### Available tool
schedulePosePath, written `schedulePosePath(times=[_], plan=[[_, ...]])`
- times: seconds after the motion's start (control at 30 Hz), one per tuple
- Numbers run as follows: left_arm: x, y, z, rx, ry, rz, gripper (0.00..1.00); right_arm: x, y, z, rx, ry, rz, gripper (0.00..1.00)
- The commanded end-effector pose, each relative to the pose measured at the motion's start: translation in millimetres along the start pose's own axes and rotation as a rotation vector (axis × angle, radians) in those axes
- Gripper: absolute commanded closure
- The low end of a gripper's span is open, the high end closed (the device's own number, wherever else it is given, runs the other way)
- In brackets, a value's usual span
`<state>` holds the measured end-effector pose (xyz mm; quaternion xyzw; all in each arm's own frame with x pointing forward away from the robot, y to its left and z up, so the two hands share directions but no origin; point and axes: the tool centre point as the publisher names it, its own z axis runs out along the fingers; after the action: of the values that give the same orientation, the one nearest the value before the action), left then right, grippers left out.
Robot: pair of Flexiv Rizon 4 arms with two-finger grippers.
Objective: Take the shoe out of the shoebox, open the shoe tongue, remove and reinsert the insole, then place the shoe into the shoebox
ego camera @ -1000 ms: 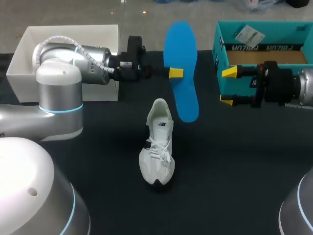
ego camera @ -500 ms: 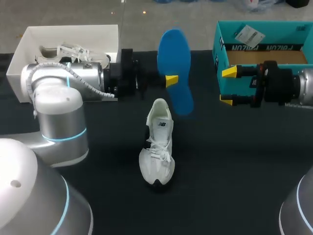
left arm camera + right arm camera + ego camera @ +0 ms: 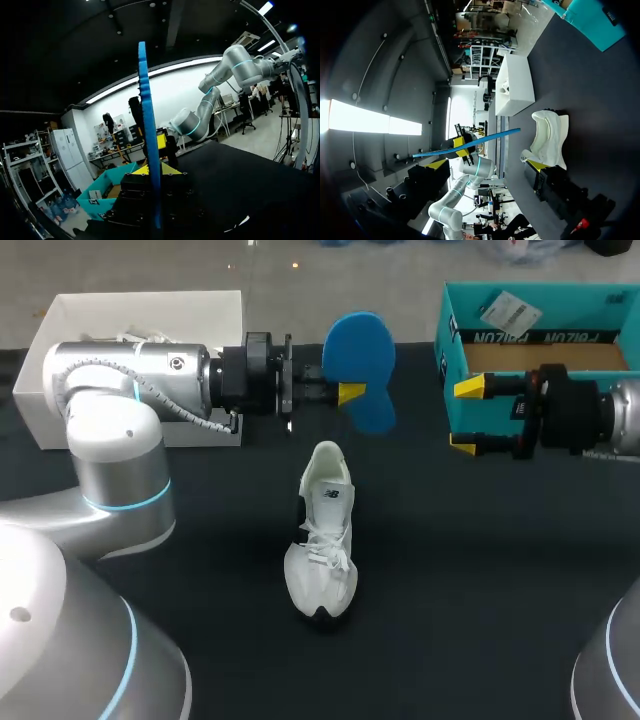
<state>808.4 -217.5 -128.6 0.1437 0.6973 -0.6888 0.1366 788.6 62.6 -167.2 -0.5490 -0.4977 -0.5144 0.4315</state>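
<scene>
The thin blue foam insole point(image 3: 360, 350), upper middle of the frame, looked light and floppy, best gripped mid-length. The left gripper point(image 3: 352, 393) pinched its edge. The white mesh sneaker point(image 3: 322, 540) lay centre. The right gripper point(image 3: 466, 416) stood spread, empty.

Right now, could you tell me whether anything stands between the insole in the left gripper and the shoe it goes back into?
Nothing visible does. The insole hangs in the left gripper beyond the heel of the shoe, with only bare table between; the right gripper is off by the teal box.
</scene>
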Motion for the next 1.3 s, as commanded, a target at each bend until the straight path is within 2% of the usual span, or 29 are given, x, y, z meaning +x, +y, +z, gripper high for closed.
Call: schedulePosePath(times=[0.03, 0.13, 0.17, 0.2, 0.23, 0.27, 0.3, 0.33, 0.4, 0.47, 0.53, 1.07, 1.13, 1.27, 1.3], plan=[[-4.3, 6, -1, 0.04, 0.048, 0.121, 1.0, -0.2, -1.1, 1, -0.004, -0.001, 0.001, 0.0], [-4.3, 6, -1, 0.04, 0.048, 0.121, 1.0, -0.2, -1.1, 1, -0.004, -0.001, 0.001, 0.0], [-8.6, 10, -2, -0.003, 0.03, 0.223, 1.0, -0.2, -1.1, 1, -0.004, -0.001, 0.001, 0.0], [-10.7, 15, -3, -0.068, 0.073, 0.413, 1.0, -0.2, -1.1, 1, -0.004, -0.001, 0.001, 0.0], [-13.6, 20, -4, -0.116, 0.04, 0.449, 1.0, -0.2, -1.1, 1, -0.004, -0.001, 0.001, 0.0], [-14.7, 23, -5, -0.108, 0.058, 0.534, 1.0, -0.2, -1.1, 1, -0.004, -0.001, 0.001, 0.0], [-15.2, 26, -5, -0.124, 0.079, 0.661, 1.0, -0.2, -1.1, 1, -0.004, -0.001, 0.001, 0.0], [-15.7, 28, -5, -0.154, 0.079, 0.703, 1.0, -0.2, -1.1, 1, -0.004, -0.001, 0.001, 0.0], [-16.6, 31, -3, -0.15, 0.117, 0.884, 1.0, -0.2, -1.1, 1, -0.004, -0.001, 0.001, 0.0], [-21.8, 31, -1, -0.122, 0.052, 0.991, 1.0, -0.2, -1.1, 1, -0.004, -0.001, 0.001, 0.0], [-29.6, 28, 1, -0.134, -0.047, 1.133, 1.0, -0.2, -1.1, 1, -0.004, -0.001, 0.001, 0.0], [-29.6, 28, 1, -0.134, -0.047, 1.133, 1.0, -0.2, -1.1, 1, -0.004, -0.001, 0.001, 0.0], [-26.9, 37, 3, -0.165, 0.03, 1.289, 1.0, -0.2, -1.1, 1, -0.004, -0.001, 0.001, 0.0], [-22.9, 41, 9, -0.098, 0.123, 1.425, 1.0, -0.2, -1.1, 1, -0.004, -0.001, 0.001, 0.0], [-22.7, 41, 10, -0.078, 0.118, 1.445, 1.0, -0.2, -1.1, 1, -0.004, -0.001, 0.001, 0.0]])
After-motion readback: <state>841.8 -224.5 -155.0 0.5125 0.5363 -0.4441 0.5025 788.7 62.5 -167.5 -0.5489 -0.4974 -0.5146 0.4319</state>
